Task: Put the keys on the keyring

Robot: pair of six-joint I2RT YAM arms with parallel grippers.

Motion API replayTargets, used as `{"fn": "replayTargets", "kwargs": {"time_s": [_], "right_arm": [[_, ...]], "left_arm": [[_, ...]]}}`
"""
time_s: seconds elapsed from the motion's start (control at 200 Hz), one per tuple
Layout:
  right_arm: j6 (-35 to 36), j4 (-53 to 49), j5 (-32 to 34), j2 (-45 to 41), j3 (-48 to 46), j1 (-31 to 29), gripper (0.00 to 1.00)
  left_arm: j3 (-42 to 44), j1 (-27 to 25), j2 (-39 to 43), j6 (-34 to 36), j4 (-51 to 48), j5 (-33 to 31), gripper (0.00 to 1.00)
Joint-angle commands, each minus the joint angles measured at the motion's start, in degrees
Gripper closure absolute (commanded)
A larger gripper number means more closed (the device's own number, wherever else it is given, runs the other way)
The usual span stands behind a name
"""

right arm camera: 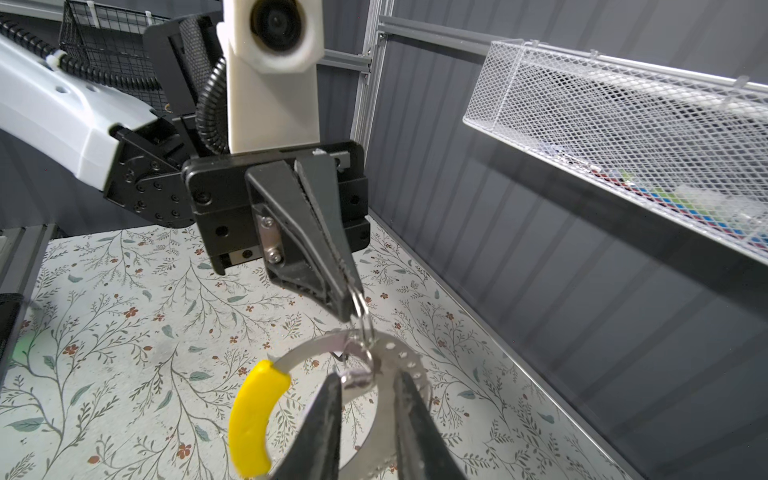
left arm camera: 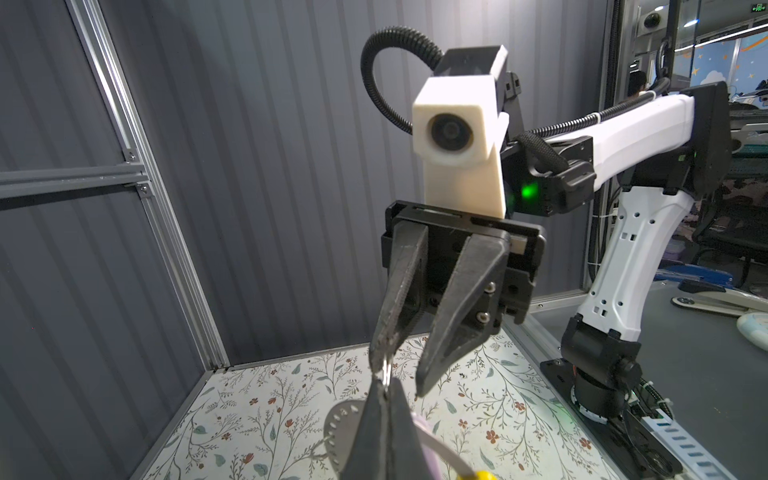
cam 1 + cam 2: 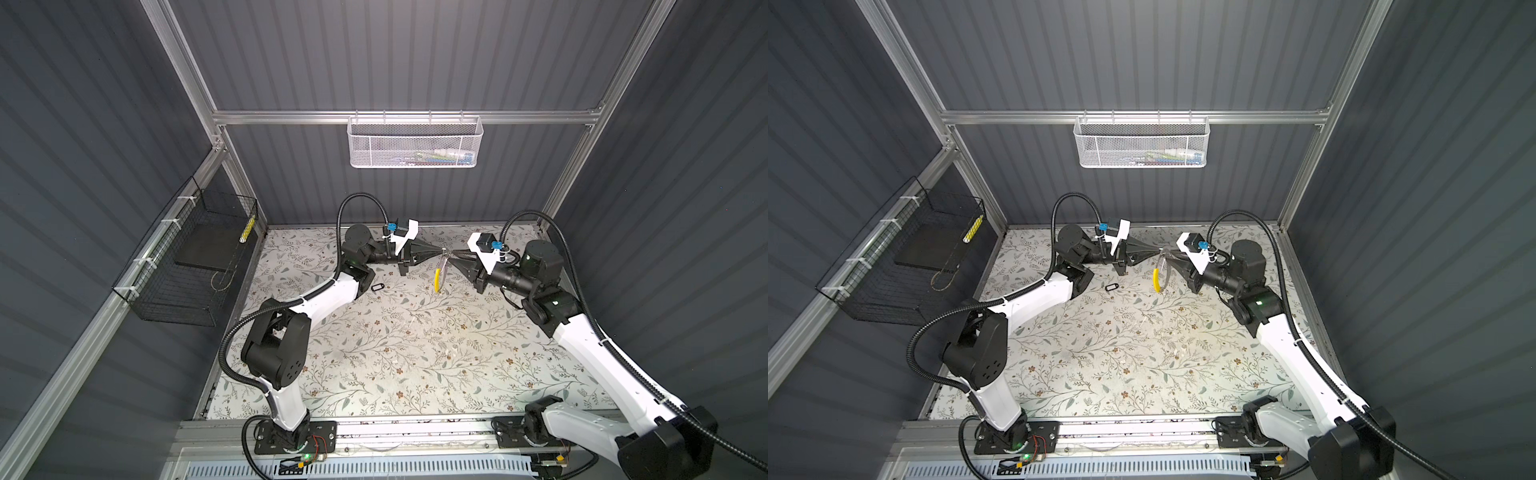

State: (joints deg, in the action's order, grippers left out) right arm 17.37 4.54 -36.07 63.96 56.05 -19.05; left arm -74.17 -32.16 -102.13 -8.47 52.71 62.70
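Observation:
Both grippers meet tip to tip high above the middle of the floral table. My left gripper (image 3: 441,250) (image 2: 384,384) is shut on a small wire ring (image 1: 360,301). That ring meets the top of the keyring (image 1: 399,357), a flat grey hoop with a yellow tag (image 3: 437,279) (image 1: 253,415), which hangs in the air. A pale lilac tag (image 2: 428,432) shows behind the hoop. My right gripper (image 3: 454,253) (image 1: 365,380) is open, jaws a little apart around the hoop's top, one fingertip (image 2: 380,363) touching the small ring. The black-rimmed oblong tag (image 3: 377,287) (image 3: 1111,287) lies on the table, left of both grippers.
A white mesh basket (image 3: 413,141) hangs on the back rail, above and behind the grippers. On the left wall is a black wire basket (image 3: 187,266). The grey back wall stands well behind both tips. The floral table (image 3: 415,353) spreads out in front.

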Motion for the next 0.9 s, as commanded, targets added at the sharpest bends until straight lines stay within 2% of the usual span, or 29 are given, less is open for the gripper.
{"fn": "replayTargets", "kwargs": {"time_s": [0.0, 0.405, 0.53, 0.7, 0.805, 0.89], "right_arm": [[-1.5, 3.3, -1.3, -0.2, 1.7, 0.3, 0.75], [-0.8, 2.2, -3.3, 3.4, 2.5, 0.2, 0.79], [-0.5, 2.2, -3.4, 3.3, 2.5, 0.3, 0.84], [0.2, 1.8, -3.9, 3.1, 2.3, 0.3, 0.95], [1.6, -1.2, -3.7, 2.8, 3.0, 0.2, 1.0], [2.7, -3.6, -2.7, 2.2, 3.3, 0.2, 1.0]], "left_arm": [[-0.7, -0.3, 1.3, 4.3, -4.1, 0.9, 1.0], [-1.4, -0.4, 1.7, 5.8, -5.9, 1.1, 1.0], [-1.5, -0.4, 1.7, 6.0, -6.3, 1.0, 1.0], [-1.9, -0.4, 1.8, 7.3, -8.4, 0.6, 1.0], [-2.9, -0.4, 3.2, 13.2, -15.7, -0.7, 1.0], [-5.1, -0.5, 4.6, 22.6, -27.3, -2.2, 0.87]]}}
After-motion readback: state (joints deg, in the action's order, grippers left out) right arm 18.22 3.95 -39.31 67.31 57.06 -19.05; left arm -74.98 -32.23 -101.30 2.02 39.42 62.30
